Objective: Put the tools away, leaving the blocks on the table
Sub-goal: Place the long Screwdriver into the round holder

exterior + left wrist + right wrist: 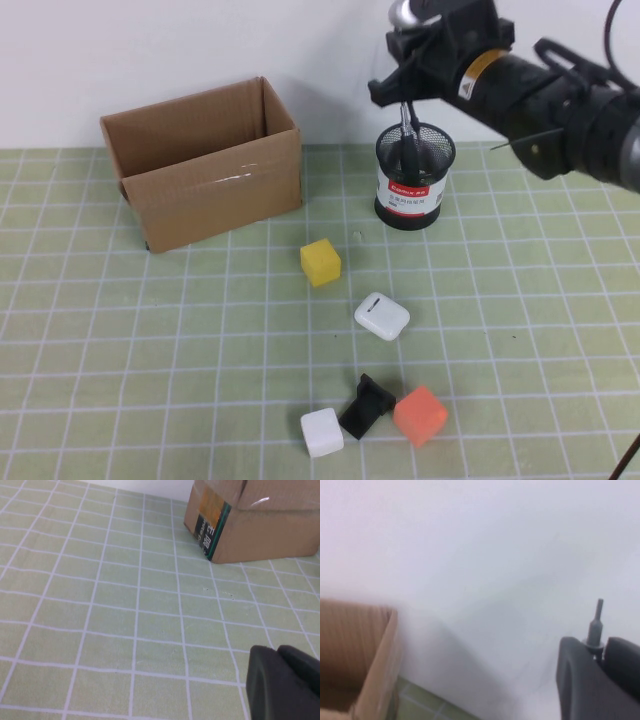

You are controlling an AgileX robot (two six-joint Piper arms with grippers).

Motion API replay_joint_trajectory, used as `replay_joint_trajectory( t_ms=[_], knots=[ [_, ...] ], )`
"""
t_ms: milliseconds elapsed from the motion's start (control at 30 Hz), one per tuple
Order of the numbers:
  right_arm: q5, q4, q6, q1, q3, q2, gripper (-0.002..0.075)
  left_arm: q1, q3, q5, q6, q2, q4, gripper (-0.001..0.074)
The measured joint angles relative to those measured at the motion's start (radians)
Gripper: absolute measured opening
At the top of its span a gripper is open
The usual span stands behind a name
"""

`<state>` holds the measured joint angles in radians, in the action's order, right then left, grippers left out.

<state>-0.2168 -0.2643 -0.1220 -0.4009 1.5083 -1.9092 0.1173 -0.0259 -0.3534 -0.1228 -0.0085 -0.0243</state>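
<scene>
Overhead, right gripper [405, 92] clenched on the screwdriver [408, 135], tip up, handle hanging into the mesh pen cup [414, 178]. Judged light, rigid, slick on its shaft; safest grip is mid-shaft. Left gripper [285, 680] shut, low over the table [100, 605] near the cardboard box [260, 525].

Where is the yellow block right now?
In the high view the yellow block sits on the table near the middle, between the cardboard box and the white case.

Screwdriver [408, 135]: black handle, silver tip, standing upright with its lower end inside a black mesh cup [414, 178]. Yellow block [320, 262], white block [322, 432] and orange block [420, 415]: small cubes sitting on the green gridded counter [150, 350], the yellow one lying apart, nearer the cup.
</scene>
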Motion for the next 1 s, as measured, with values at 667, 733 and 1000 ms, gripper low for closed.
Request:
replay_joint_trajectory(
  t_ms=[667, 733, 1000],
  knots=[
    [0.042, 0.003, 0.048, 0.002, 0.000, 0.055, 0.0120, 0.000, 0.000, 0.000, 0.000, 0.000, 0.000, -0.0004],
    [0.087, 0.003, 0.048, 0.002, 0.000, 0.082, 0.0120, 0.000, 0.000, 0.000, 0.000, 0.000, 0.000, -0.0004],
    [0.277, 0.003, 0.048, 0.002, 0.000, 0.140, 0.0066, 0.000, 0.000, 0.000, 0.000, 0.000, 0.000, -0.0004]
  ],
)
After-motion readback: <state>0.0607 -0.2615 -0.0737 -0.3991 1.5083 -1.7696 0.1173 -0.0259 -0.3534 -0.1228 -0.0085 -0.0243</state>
